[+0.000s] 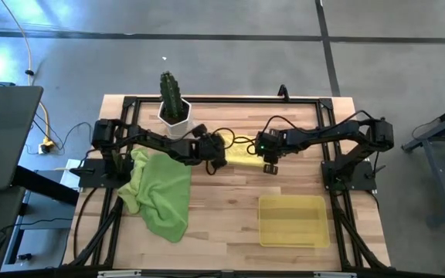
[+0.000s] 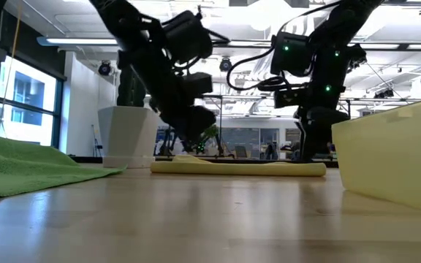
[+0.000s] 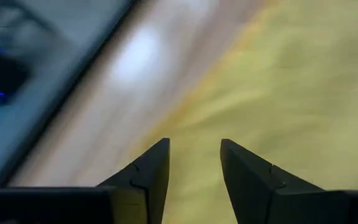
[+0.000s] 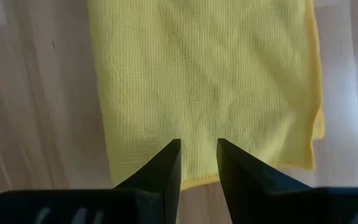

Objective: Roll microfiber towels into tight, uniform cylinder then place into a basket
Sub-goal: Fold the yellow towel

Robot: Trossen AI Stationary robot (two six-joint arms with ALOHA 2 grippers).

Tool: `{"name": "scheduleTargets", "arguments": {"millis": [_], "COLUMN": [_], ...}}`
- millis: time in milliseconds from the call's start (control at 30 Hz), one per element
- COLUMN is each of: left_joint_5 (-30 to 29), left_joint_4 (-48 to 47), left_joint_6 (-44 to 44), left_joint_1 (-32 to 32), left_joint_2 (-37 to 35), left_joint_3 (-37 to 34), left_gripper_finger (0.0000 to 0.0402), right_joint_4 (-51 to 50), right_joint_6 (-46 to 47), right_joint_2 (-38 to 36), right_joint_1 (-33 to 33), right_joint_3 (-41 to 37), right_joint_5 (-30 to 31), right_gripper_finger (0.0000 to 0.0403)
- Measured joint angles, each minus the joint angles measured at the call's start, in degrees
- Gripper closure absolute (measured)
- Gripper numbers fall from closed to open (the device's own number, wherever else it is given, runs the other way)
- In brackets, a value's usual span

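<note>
A bright yellow towel (image 1: 242,153) lies flat on the wooden table at mid-far, seen as a low strip in the low view (image 2: 240,169). My left gripper (image 1: 221,157) stands open over the towel's left end (image 3: 278,81), fingers slanting down. My right gripper (image 1: 270,164) stands open at the towel's right end, pointing steeply down, with its fingertips (image 4: 197,146) over an edge of the flat cloth (image 4: 210,81). A heap of lime green towels (image 1: 161,193) rests on the table's left side. The yellow basket (image 1: 292,220) sits at the near right. My left gripper's fingers stand apart above the yellow towel's left end; I cannot tell whether they touch it. My right gripper's fingertips stand apart at the towel's edge (image 4: 197,177), coming from above; the cloth between them lies flat, and I cannot tell whether they touch it.
A white pot with a cactus (image 1: 174,108) stands at the far edge, left of centre, close behind my left arm. Bare wood lies between the green heap and the basket (image 2: 393,161). Black frame rails run along the table's sides.
</note>
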Motion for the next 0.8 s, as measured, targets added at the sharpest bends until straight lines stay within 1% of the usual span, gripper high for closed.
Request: {"name": "scheduleTargets", "arguments": {"millis": [67, 133, 367, 467, 567, 633, 800], "left_joint_5": [4.9, 7.19, 8.35, 12.0, 15.16, 17.4, 26.25], "left_joint_4": [0.9, -0.03, -7.8, -10.45, -10.28, -10.23, -7.29], "left_joint_6": [-0.27, -2.34, -10.06, -12.35, -14.22, -15.56, -17.41], "left_joint_1": [0.22, 0.66, 0.91, 0.89, 0.78, 0.77, 0.8], "left_joint_2": [0.31, 0.7, 0.7, 0.7, 0.7, 0.7, 0.5], "left_joint_3": [0.24, 0.21, 0.16, -0.13, -1.27, -1.73, -2.4], "left_gripper_finger": [0.0274, 0.0274, 0.0274, 0.0274, 0.0274, 0.0274, 0.0274], "right_joint_4": [0.82, 2.09, 9.09, 10.37, 12.77, 15.68, 26.75], "right_joint_6": [-0.08, -1.32, -5.83, -8.84, -13.29, -16.44, -21.36], "right_joint_2": [0.02, 0.05, 0.05, 0.05, 0.05, 0.05, 0.05], "right_joint_1": [-0.03, -0.27, -2.43, -3.67, -5.11, -6.33, -9.47], "right_joint_3": [-0.46, -1.31, -5.41, -5.71, -5.73, -5.74, -5.73], "right_joint_5": [0.02, 0.02, 1.0, 3.84, 6.54, 7.13, 8.83], "right_gripper_finger": [0.0309, 0.0309, 0.0309, 0.0309, 0.0309, 0.0309, 0.0309]}}
